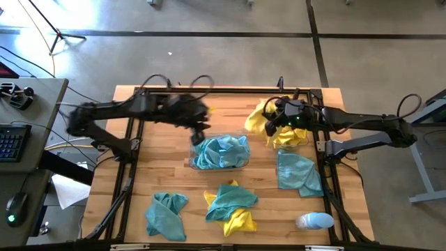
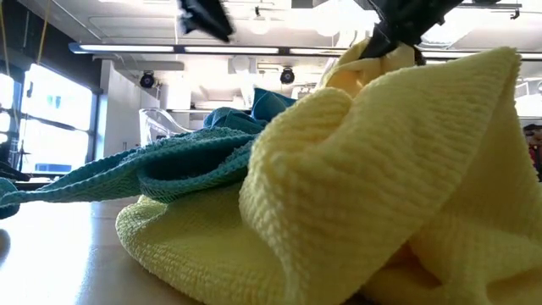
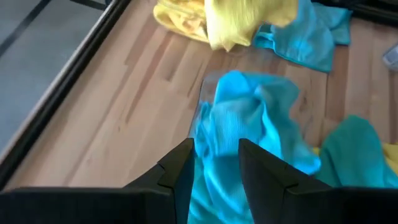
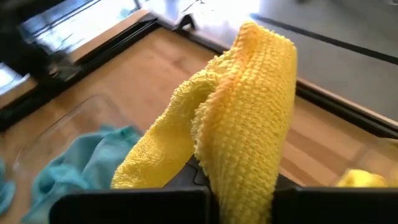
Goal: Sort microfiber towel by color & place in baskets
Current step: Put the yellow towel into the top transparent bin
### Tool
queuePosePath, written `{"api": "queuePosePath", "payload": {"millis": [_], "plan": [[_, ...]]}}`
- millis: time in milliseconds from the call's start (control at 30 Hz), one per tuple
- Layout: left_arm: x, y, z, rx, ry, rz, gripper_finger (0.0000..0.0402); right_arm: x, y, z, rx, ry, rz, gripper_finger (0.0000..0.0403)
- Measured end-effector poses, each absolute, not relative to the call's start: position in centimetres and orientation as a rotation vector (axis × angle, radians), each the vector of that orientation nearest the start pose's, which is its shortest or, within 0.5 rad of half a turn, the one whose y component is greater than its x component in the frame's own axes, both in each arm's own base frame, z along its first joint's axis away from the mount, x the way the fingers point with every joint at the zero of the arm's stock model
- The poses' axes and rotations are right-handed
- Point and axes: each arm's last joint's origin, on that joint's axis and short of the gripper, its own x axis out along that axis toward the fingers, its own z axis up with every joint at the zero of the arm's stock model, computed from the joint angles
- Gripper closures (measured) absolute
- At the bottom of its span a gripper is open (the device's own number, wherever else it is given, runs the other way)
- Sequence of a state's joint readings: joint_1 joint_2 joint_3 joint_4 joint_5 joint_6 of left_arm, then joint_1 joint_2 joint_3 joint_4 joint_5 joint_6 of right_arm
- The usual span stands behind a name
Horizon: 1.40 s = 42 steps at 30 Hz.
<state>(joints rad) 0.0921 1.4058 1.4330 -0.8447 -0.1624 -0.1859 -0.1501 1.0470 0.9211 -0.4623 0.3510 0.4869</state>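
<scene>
My left gripper (image 1: 198, 132) hovers over the far left corner of a clear basket (image 1: 240, 166) full of teal towels (image 1: 219, 152). In its wrist view a teal towel (image 3: 249, 118) fills the gap between its fingers. My right gripper (image 1: 275, 122) is shut on a yellow towel (image 1: 256, 118), near the table's far edge and beside the second clear basket (image 1: 304, 141), which holds yellow towels (image 1: 289, 136). Loose teal towels (image 1: 167, 213) (image 1: 300, 173) lie on the table. One teal towel (image 1: 233, 197) lies over a yellow towel (image 1: 237, 222). My left gripper is part open above the teal towel (image 3: 217, 168) and holds nothing. The towel lies in the basket below the fingers. My right gripper pinches the yellow towel by a bunched fold (image 4: 242, 168), and the cloth hides the fingertips. The towel is lifted clear and drapes over and beyond the fingers (image 4: 255, 87).
A small pale bottle (image 1: 313, 222) lies near the table's near right corner. Bare wood (image 1: 160, 164) lies left of the teal basket. In the low view the near pile of yellow towel (image 2: 381, 186) and teal towel (image 2: 169, 161) blocks most of the table.
</scene>
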Motion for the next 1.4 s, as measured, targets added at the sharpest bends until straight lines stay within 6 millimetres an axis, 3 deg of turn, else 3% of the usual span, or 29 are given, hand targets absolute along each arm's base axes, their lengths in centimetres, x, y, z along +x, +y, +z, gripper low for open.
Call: {"api": "queuePosePath", "payload": {"millis": [133,300,533,700,933,1167,1400], "plan": [[23.8,2.7,34.4,-0.211,0.740,0.340,0.0289,20.4,-4.4,31.1,0.440,0.441,-0.751,0.0396],[18.8,2.2,32.1,-0.328,0.682,0.381,0.0289,18.8,-4.5,33.2,0.443,0.501,-0.947,0.0400],[14.4,1.8,29.9,-0.451,0.603,0.410,0.0289,16.7,-5.1,35.1,0.481,0.690,-1.207,0.0401],[13.1,1.7,29.5,-0.477,0.569,0.411,0.0289,17.5,-6.8,33.9,0.480,0.900,-1.224,0.0402],[13.0,1.6,29.5,-0.498,0.564,0.391,0.0289,19.6,-10.5,31.2,0.398,1.174,-1.120,0.0402],[13.0,1.6,29.5,-0.540,0.561,0.389,0.0289,21.5,-14.8,28.4,0.416,1.266,-0.989,0.0402],[13.0,1.6,29.5,-0.558,0.559,0.396,0.0289,22.5,-17.3,25.6,0.515,1.334,-0.930,0.0402]]}}
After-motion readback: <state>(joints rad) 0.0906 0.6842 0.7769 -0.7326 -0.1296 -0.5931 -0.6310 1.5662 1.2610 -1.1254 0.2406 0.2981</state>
